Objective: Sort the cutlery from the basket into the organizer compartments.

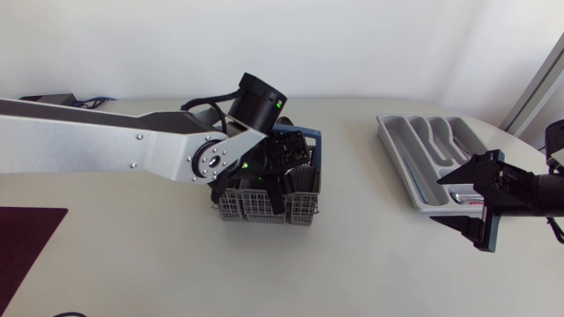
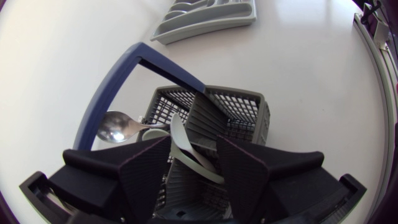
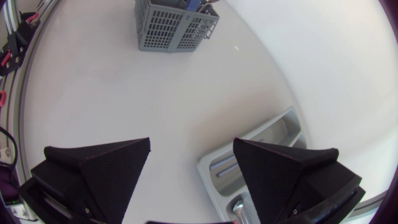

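Note:
The grey mesh cutlery basket with its blue handle stands mid-table. My left gripper reaches down into it. In the left wrist view, the left gripper is open, and a pale utensil handle slants between its fingers. A metal spoon sticks out beside the gripper. The grey organizer lies at the right. My right gripper hovers open over the organizer's near end with nothing between its fingers. A metal piece lies in the compartment below it.
A dark mat lies at the table's front left corner. Bare tabletop stretches between the basket and the organizer. The table's rounded edge runs just behind the organizer.

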